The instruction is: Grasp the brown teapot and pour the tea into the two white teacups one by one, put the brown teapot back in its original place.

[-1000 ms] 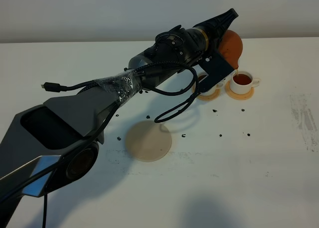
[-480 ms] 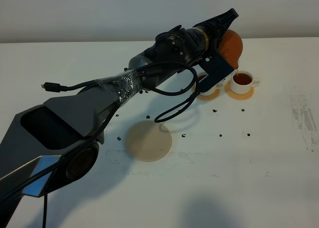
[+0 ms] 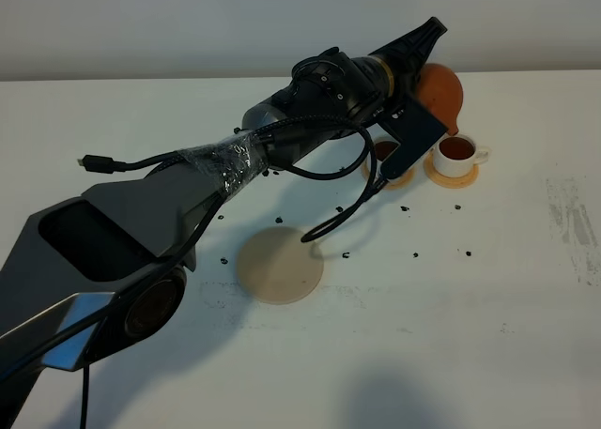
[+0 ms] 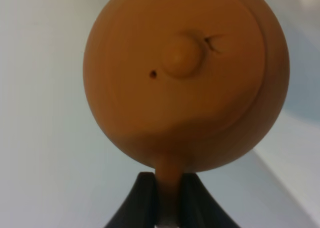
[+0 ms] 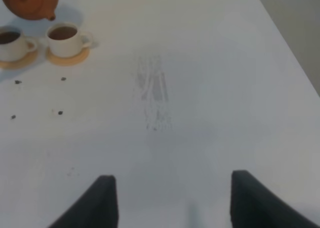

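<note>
The brown teapot (image 3: 441, 93) hangs in the air just behind the two white teacups, held by its loop handle in my left gripper (image 3: 424, 42), which is shut on it. In the left wrist view the teapot's lid and knob (image 4: 182, 56) face the camera, with the gripper (image 4: 167, 198) clamped on the handle. The right teacup (image 3: 457, 151) holds dark tea. The left teacup (image 3: 387, 153) also shows tea and is partly hidden by the wrist mount. The tan round coaster (image 3: 280, 265) lies bare at mid-table. My right gripper (image 5: 175, 203) stands open over bare table, far from the teapot (image 5: 29, 2) and the teacups (image 5: 64, 37).
Each cup sits on a small orange coaster (image 3: 451, 176). Dark specks (image 3: 406, 207) are scattered on the white table around the cups and the tan coaster. A grey smudge (image 3: 573, 224) marks the table at the right. A loose black cable (image 3: 349, 204) dangles from the left arm.
The teapot has tipped back from the right teacup and risen slightly; the thin stream into that cup is gone. The left wrist has rotated, uncovering more of the left teacup.
</note>
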Motion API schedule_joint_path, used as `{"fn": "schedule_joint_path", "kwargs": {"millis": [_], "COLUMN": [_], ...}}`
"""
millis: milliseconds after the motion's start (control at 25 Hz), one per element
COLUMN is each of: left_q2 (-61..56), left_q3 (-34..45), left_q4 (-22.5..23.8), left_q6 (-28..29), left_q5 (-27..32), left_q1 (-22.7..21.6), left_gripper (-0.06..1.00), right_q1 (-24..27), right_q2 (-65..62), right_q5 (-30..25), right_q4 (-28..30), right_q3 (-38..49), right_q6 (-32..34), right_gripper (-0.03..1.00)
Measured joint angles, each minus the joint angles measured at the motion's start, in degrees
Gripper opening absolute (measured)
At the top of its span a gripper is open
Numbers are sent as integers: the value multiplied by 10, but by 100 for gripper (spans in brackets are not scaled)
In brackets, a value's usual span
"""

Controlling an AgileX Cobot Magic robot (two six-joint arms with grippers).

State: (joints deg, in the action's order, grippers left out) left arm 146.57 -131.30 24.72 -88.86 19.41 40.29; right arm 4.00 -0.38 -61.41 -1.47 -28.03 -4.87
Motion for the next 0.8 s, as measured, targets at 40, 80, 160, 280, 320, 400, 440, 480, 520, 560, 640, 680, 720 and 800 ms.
{"fn": "schedule_joint_path", "kwargs": {"millis": [40, 80, 160, 280, 320, 400, 440, 480, 520, 560, 640, 680, 720, 800], "left_q2": [0, 0, 0, 0, -1, -4, -6, -9, -15, -23, -36, -47, -54, -70], "left_q3": [0, 0, 0, 0, 0, 0, 0, 0, 0, 0, 0, 0, 0, 0], "left_q4": [-5, -8, -11, -13, -13, -15, -20, -31, -44, -55, -73, -78, -83, -94], "left_q6": [0, 2, 12, 31, 37, 50, 59, 72, 88, 103, 140, 157, 180, 234], "left_q5": [3, 6, 8, 8, 8, 9, 11, 12, 15, 21, 39, 51, 61, 90], "left_q1": [0, 0, 0, -2, -4, -6, -8, -10, -12, -13, -13, -13, -13, -13], "left_gripper": [9, 9, 9, 9, 9, 9, 9, 9, 9, 9, 9, 9, 9, 9], "right_q1": [0, 0, 0, 0, 0, 0, 0, 0, 0, 0, 0, 0, 0, 0], "right_q2": [0, 0, 0, 0, 0, 0, 0, 0, 0, 0, 0, 0, 0, 0], "right_q5": [0, 0, 0, 0, 0, 0, 0, 0, 0, 0, 0, 0, 0, 0], "right_q4": [0, 0, 0, 0, 0, 0, 0, 0, 0, 0, 0, 0, 0, 0], "right_q3": [0, 0, 0, 0, 0, 0, 0, 0, 0, 0, 0, 0, 0, 0], "right_q6": [0, 0, 0, 0, 0, 0, 0, 0, 0, 0, 0, 0, 0, 0], "right_gripper": [51, 51, 51, 51, 51, 51, 51, 51, 51, 51, 51, 51, 51, 51]}}
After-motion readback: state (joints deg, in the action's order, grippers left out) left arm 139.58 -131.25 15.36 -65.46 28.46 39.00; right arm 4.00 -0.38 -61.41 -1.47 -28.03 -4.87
